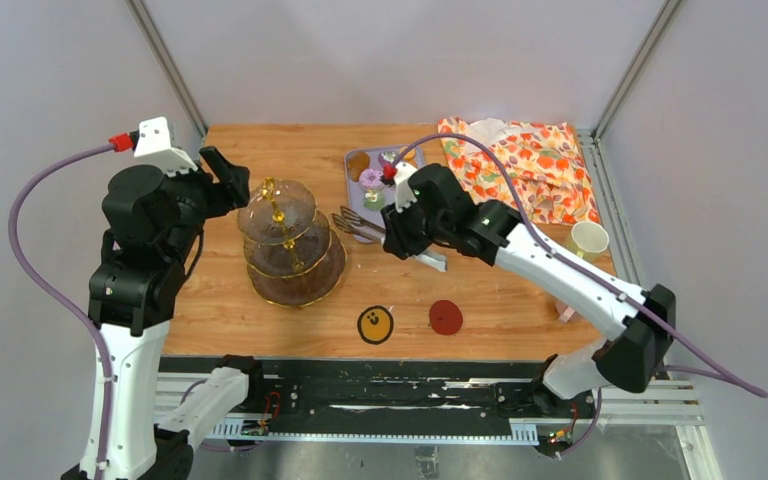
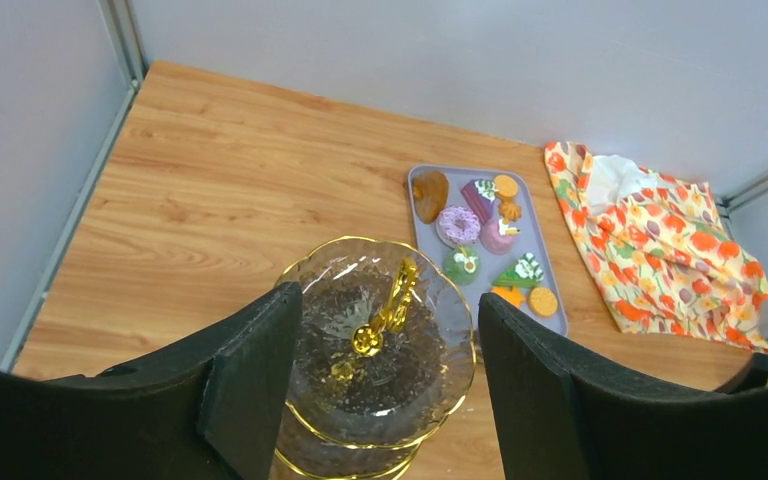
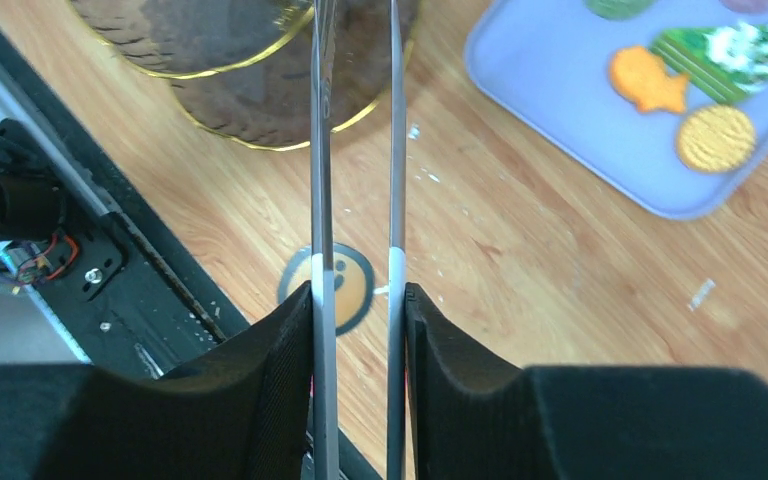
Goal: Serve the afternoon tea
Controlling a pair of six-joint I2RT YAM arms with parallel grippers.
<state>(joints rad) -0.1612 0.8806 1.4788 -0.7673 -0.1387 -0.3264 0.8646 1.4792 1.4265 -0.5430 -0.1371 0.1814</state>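
Note:
The three-tier glass stand [image 1: 290, 245] with its gold handle [image 2: 392, 300] stands left of centre, and its tiers look bare. Small toy pastries lie on the lilac tray [image 1: 352, 165]: a purple donut [image 2: 458, 223], a green cake slice [image 3: 725, 55] and a round orange biscuit [image 3: 716, 138]. My left gripper [image 2: 388, 310] hangs open above the stand, apart from it. My right gripper [image 3: 358, 300] is shut on the metal tongs [image 3: 322, 200]. The tongs' two arms stay apart and point toward the stand's base [image 3: 250, 60]. A pale mug [image 1: 588, 240] sits at the right.
A flowered orange cloth [image 1: 525, 165] lies bunched at the back right. A yellow smiley coaster [image 1: 375, 324] and a red coaster [image 1: 445, 317] lie near the front edge. Grey walls close in the table's left, back and right.

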